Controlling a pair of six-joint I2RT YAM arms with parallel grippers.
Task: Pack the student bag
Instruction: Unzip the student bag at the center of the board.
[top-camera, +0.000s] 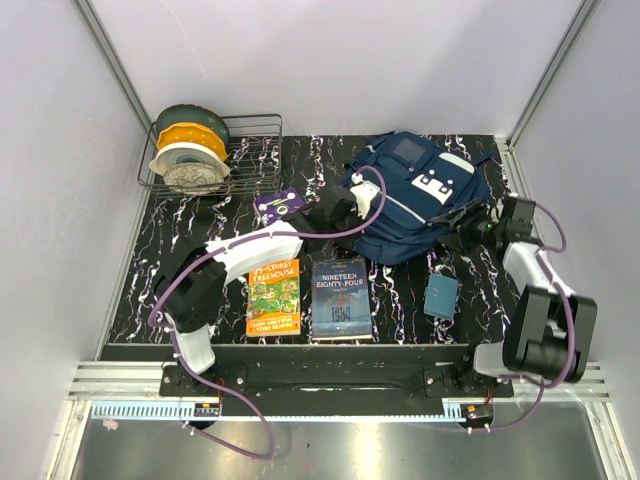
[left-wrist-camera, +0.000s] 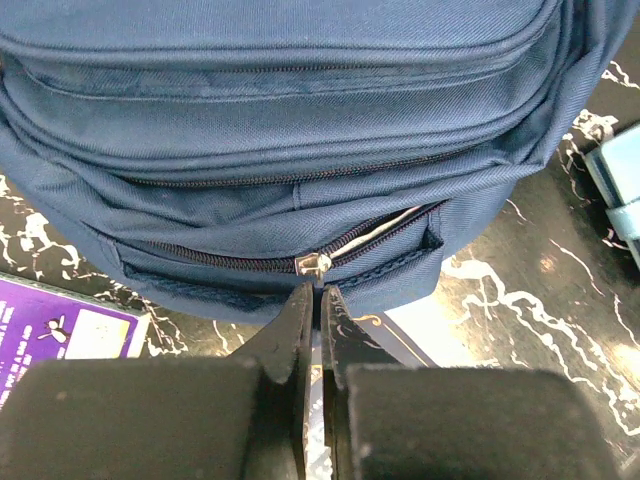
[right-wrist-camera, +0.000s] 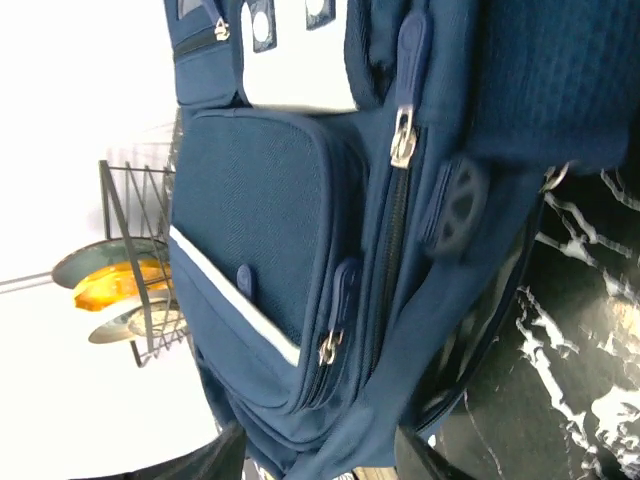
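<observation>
The student bag (top-camera: 420, 190), navy with white stripes and patches, lies at the back right of the black marbled table (top-camera: 180, 260). My left gripper (top-camera: 352, 200) is at its left side. In the left wrist view the left gripper (left-wrist-camera: 320, 292) is shut at the metal slider (left-wrist-camera: 318, 263) of a lower zip, pinching its pull. Right of the slider the zip gapes a little and shows pale lining (left-wrist-camera: 385, 228). My right gripper (top-camera: 472, 222) is at the bag's right side. In the right wrist view the right gripper (right-wrist-camera: 320, 462) stands open, with the bag's blue strap (right-wrist-camera: 400, 400) between its spread fingers.
A wire rack (top-camera: 250, 150) with stacked plates and bowls stands at the back left. A purple book (top-camera: 280, 205) lies by the left arm. Two books (top-camera: 274, 297) (top-camera: 341, 298) lie at the front. A small teal pouch (top-camera: 440, 295) lies front right.
</observation>
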